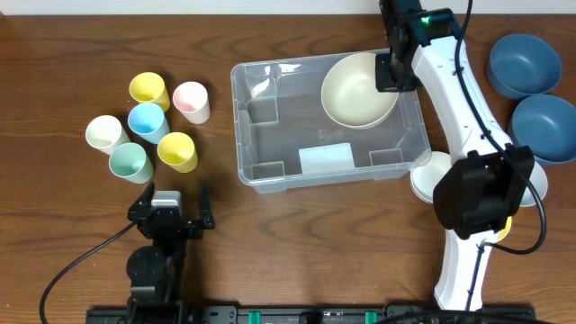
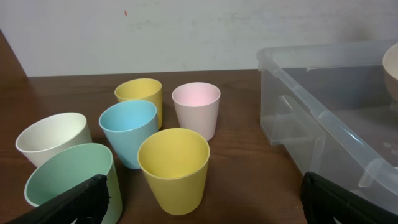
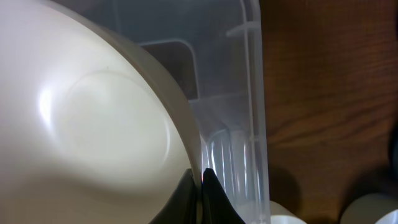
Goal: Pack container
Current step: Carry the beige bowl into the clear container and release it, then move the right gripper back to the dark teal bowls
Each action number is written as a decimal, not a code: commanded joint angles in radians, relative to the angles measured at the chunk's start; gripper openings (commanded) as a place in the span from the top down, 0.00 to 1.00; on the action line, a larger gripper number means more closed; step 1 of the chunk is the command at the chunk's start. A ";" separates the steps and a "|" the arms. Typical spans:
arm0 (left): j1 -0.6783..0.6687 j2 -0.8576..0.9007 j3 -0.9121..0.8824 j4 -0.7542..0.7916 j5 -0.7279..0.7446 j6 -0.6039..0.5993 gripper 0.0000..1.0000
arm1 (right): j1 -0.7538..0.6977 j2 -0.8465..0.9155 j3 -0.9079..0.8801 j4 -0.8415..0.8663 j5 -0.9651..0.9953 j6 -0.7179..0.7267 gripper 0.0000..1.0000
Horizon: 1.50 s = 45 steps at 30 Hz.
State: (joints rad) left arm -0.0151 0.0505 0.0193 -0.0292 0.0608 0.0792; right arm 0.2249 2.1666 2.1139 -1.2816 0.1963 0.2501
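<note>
My right arm reached from the lower right of the overhead view up to its top edge, the white forearm slanting up and to the left and the wrist bent down over the container (image 1: 241, 117). My right gripper (image 1: 393, 74) hung at the right edge of a cream bowl (image 1: 355, 90), and in the right wrist view my fingers (image 3: 211, 199) were clenched on that bowl's rim at the bottom centre. The bowl sat tilted in the upper right part of the container. The clear container itself lay in the middle of the wooden table (image 1: 54, 54), its white label (image 1: 326, 158) showing near the lower wall. My left gripper (image 1: 175, 202) sat low at the lower left, level with the table and facing a cluster of cups (image 1: 147, 120), its fingers (image 2: 68, 202) spread wide and gripping nothing
</note>
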 commanded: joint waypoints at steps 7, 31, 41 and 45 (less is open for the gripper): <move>-0.001 0.000 -0.014 -0.038 0.001 0.003 0.02 | 0.012 0.012 -0.058 0.049 0.017 0.014 0.95; -0.001 0.000 -0.014 -0.038 0.001 0.003 0.02 | 0.011 -0.012 -0.097 0.138 0.013 -0.019 0.70; -0.001 0.000 -0.014 -0.038 0.001 0.003 0.02 | -0.151 -0.152 0.013 0.065 0.013 0.009 0.58; -0.001 0.000 -0.014 -0.038 0.001 0.003 0.02 | -0.317 -0.155 0.012 0.013 -0.029 0.082 0.59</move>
State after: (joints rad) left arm -0.0151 0.0505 0.0193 -0.0292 0.0608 0.0792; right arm 0.0242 2.0270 2.1151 -1.2438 0.1833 0.2657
